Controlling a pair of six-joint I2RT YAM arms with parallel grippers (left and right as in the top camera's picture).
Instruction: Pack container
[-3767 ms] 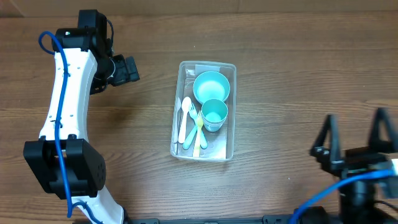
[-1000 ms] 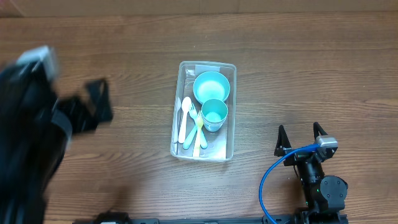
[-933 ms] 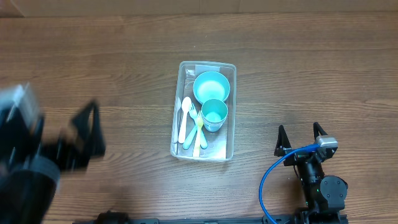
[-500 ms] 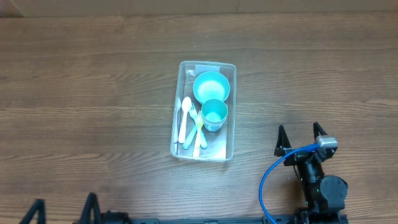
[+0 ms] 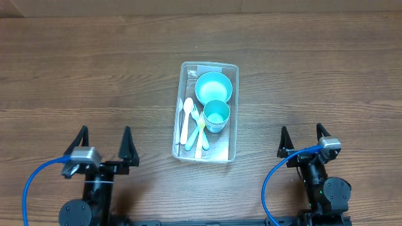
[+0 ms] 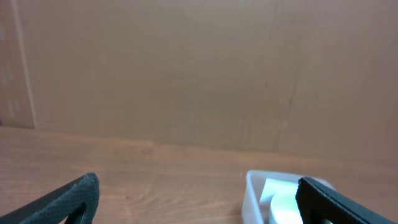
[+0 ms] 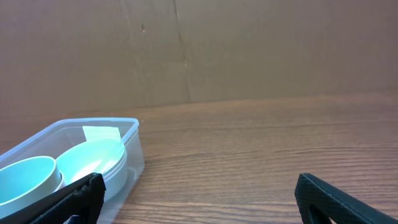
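From above, the clear rectangular plastic container with rounded corners [image 5: 218, 148] lies in the middle of the brown wooden table [image 5: 94, 63], its long side pointing away from the arms. Inside it are a round teal bowl [image 5: 213, 86] at the far end, a teal cup [image 5: 217, 114] just beside it, and a white plastic spoon [image 5: 186, 119] and a pale yellow fork [image 5: 200, 132] along the left wall. The left gripper [image 5: 105, 130] and the right gripper [image 5: 301, 129] stand at the near edge, well apart from the container, both with fingers spread wide and nothing between them. The left wrist view shows its dark fingers [image 6: 68, 199] apart, a corner of the container low on the right, and a brown cardboard wall [image 6: 186, 74] behind. The right wrist view shows the container on the left, with the bowl and cup inside.
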